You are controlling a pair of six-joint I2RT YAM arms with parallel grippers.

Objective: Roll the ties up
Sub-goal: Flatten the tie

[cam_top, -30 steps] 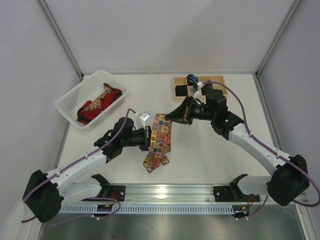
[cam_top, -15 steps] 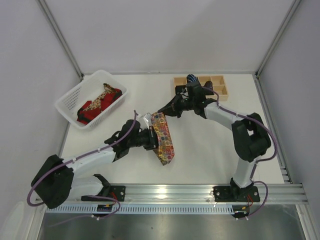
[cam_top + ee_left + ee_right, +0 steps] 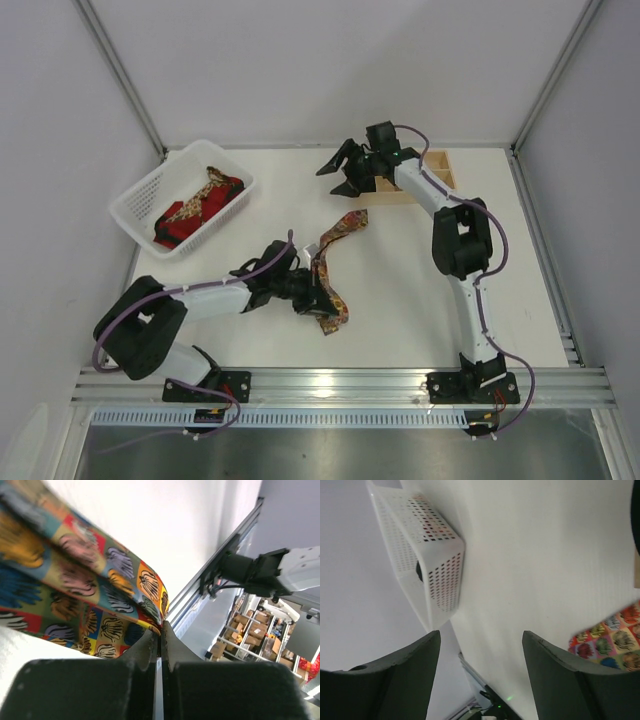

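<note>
The left arm (image 3: 200,300) lies low along the near side of the tabletop (image 3: 410,300), reaching toward the middle. The left jaws are pressed together, and in the left wrist view they pinch the edge of the multicoloured tie (image 3: 75,590), with no gap showing between the two black fingers (image 3: 145,650). From above, this tie (image 3: 335,300) sits near the middle of the tabletop, a little toward the near edge. Its near end lies bunched and folded beside the left jaws. The rest of it runs in a narrow curved strip toward the far side and ends just short of the wooden box (image 3: 440,172). Whether that strip lies flat or is lifted off the surface cannot be told.

To the left and further back stands a white perforated basket (image 3: 135,205) on the tabletop. It holds a red tie (image 3: 228,188) and a gold paisley tie (image 3: 190,208), lying crumpled together.

The right arm (image 3: 470,300) stretches from its base at the near edge to the far side. The right jaws hang spread wide just left of the wooden box, and the right wrist view shows nothing between them, only bare tabletop, the basket (image 3: 435,555) and a corner of the multicoloured tie (image 3: 612,640). The arm hides part of the box, whose compartments cannot be read.
</note>
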